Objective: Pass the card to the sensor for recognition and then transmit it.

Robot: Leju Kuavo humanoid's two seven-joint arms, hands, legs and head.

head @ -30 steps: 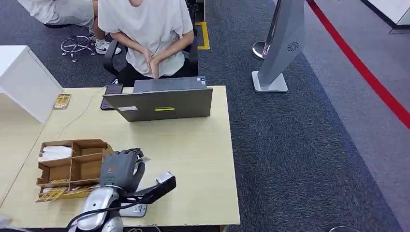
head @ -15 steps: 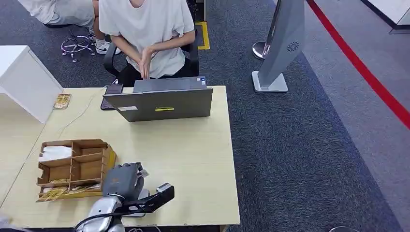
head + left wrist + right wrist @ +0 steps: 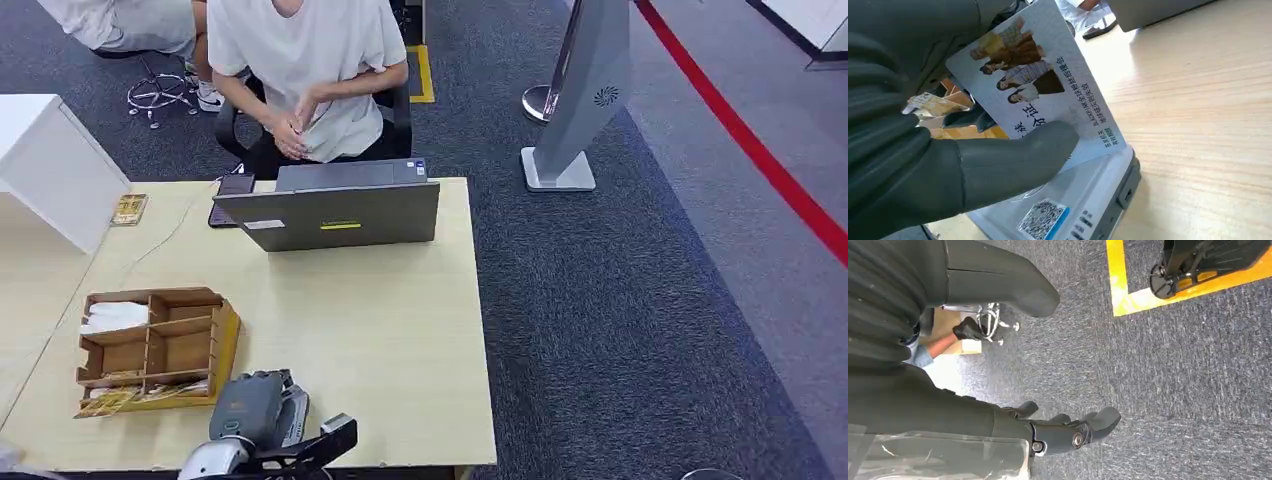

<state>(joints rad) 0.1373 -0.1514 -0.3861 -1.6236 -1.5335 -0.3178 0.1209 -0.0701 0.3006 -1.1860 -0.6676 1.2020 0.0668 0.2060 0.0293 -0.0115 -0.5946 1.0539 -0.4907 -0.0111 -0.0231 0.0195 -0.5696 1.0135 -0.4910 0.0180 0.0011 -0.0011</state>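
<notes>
1. My left arm comes in low at the near edge of the bench, bent at the wrist.
2. My left hand [image 3: 250, 412] grips the card [image 3: 1038, 95]: my thick grey thumb [image 3: 1013, 162] presses across its printed face and my fingers lie behind it.
3. My right hand [image 3: 998, 405] hangs over the carpeted floor, holding nothing, its dark fingers [image 3: 1083, 430] stretched out and slightly apart.

Card [image 3: 1043, 85]: smooth, lightly glossy printed plastic. Sensor [image 3: 1083, 200] housing: pale matt plastic with a printed code sticker. Left hand [image 3: 923, 165]: matt grey, rubbery-looking thumb, ribbed cover. Table [image 3: 400, 320]: light wood-grain laminate, satin. Organizer [image 3: 160, 345]: brown cardboard-like board. Floor [image 3: 1173, 380]: rough grey carpet. Laptop [image 3: 335, 215]: matt grey lid.
</notes>
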